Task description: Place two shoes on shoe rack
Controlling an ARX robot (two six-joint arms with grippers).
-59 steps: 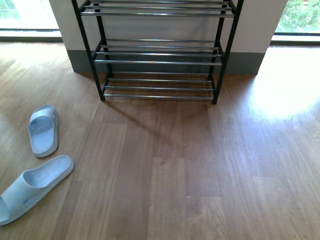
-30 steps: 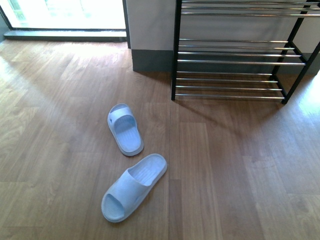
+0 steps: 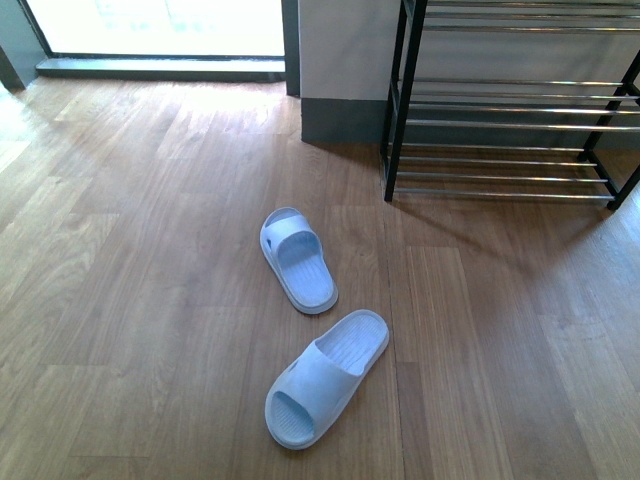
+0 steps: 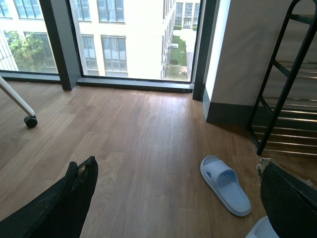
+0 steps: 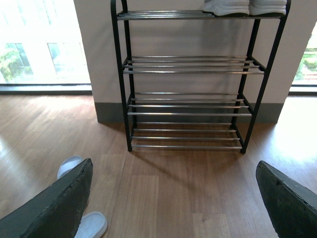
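**Nothing racked yet, nothing gripped**

Rack-side slide [image 3: 298, 258] and outer slide [image 3: 325, 378], pale blue, lie on the wood floor [image 3: 150, 250] before the shoe rack [image 3: 399, 100], off its left post, not touching. Left end effector [image 4: 176, 168] and right end effector [image 5: 173, 167]: spread wide, empty.

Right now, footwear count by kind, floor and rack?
Pale blue slides, on the floor: 2
White-soled shoes, on the rack top shelf, only lower edges in view: 2
Total: 4
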